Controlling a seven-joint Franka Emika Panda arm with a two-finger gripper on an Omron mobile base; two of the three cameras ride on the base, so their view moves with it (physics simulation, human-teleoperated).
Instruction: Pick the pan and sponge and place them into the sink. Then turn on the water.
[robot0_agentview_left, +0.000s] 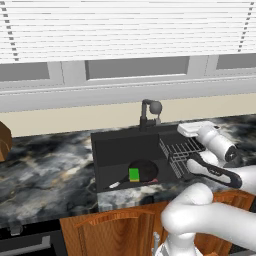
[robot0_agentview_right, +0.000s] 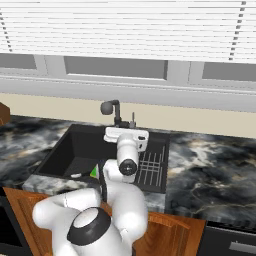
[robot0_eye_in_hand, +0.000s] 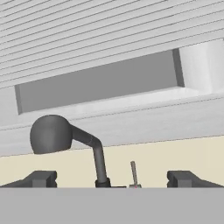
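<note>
We see the dark faucet (robot0_eye_in_hand: 65, 140) rising directly ahead of the gripper (robot0_eye_in_hand: 112, 178), between its fingertips (robot0_eye_in_hand: 41, 178), which stand wide apart and hold nothing. A thin lever (robot0_eye_in_hand: 133, 173) stands just beside the faucet's base, at three o'clock from it. Behind runs a window with white blinds (robot0_agentview_left: 125, 27). The sink (robot0_agentview_left: 115, 145) is set in the marbled counter (robot0_agentview_left: 45, 175). Inside, the pan (robot0_agentview_left: 141, 171) lies at the basin's five o'clock, the sponge (robot0_agentview_left: 134, 174) on it; a wire rack (robot0_agentview_left: 177, 152) occupies the sink's three o'clock side.

The sponge (robot0_agentview_left: 134, 174) is bright green, the pan (robot0_agentview_left: 142, 170) black, the sink (robot0_agentview_left: 117, 150) dark grey, the worktop (robot0_agentview_left: 47, 170) marbled black-grey, the cabinets (robot0_agentview_left: 115, 230) brown wood.
</note>
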